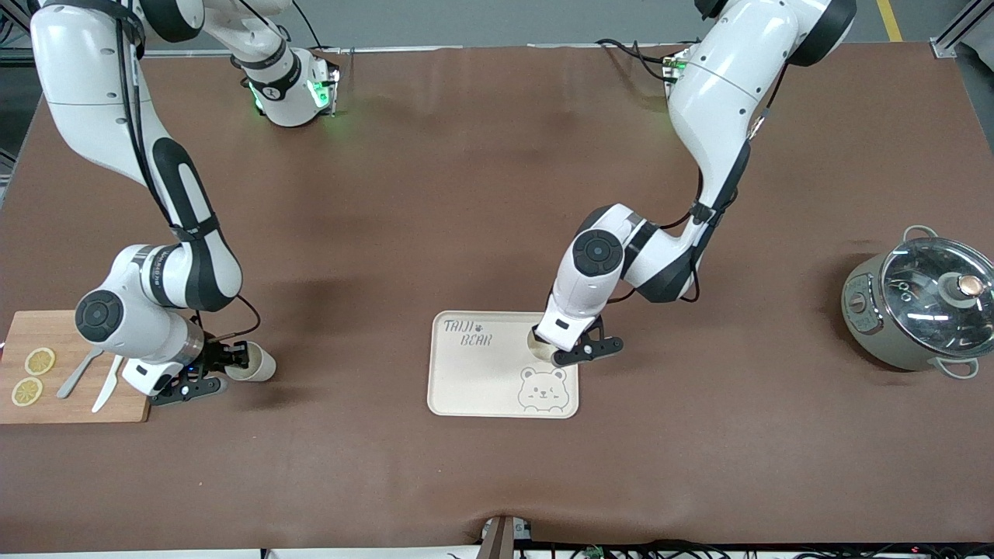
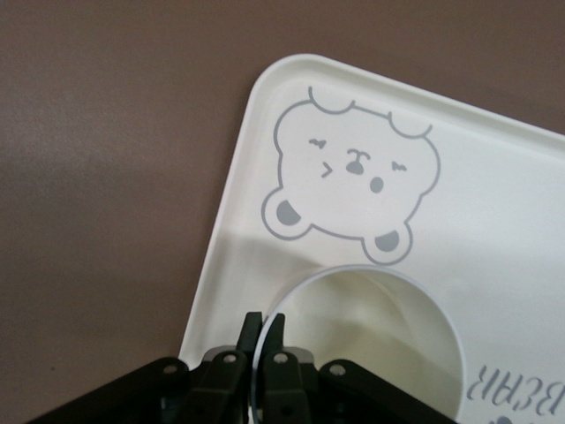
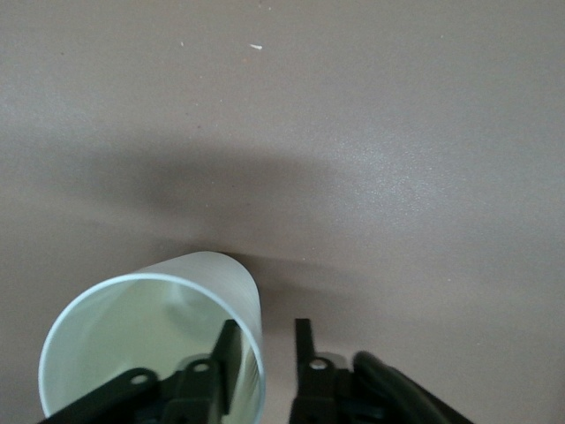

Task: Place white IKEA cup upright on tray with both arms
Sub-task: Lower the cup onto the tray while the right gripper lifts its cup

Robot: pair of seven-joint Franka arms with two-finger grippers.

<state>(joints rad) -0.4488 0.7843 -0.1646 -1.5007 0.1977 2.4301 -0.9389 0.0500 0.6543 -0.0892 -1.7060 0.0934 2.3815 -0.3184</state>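
A: Biggest first: brown table (image 1: 481,194), two glossy white arms. Where's the flat cream rectangular tray with bear drawing (image 1: 474,380)?

B: Mid-table, toward the front camera. Left gripper (image 1: 578,353) is over its corner at the left arm's end, fingers clamped on the rim of a white cup (image 1: 537,344) that stands upright on the tray. In the left wrist view one finger is inside the rim (image 2: 275,329), one outside, mouth facing up.

A: And the 2nd cup?

B: Pale translucent plastic cup (image 1: 255,362), lying on its side on the table, well apart from the tray, beside the wooden cutting board (image 1: 46,404) w/ lemon slices (image 1: 33,376). Right gripper (image 1: 225,365) is at its mouth: one finger inside the wall (image 3: 228,349), one outside (image 3: 305,349), gap not yet closed on the wall.

A: Key relation?

B: Cup's long axis runs flat along the table, base pointing toward the tray, mouth at the right gripper. Right arm is far nearer. I'd judge it needs a pinch on the rim, then a tip-up.
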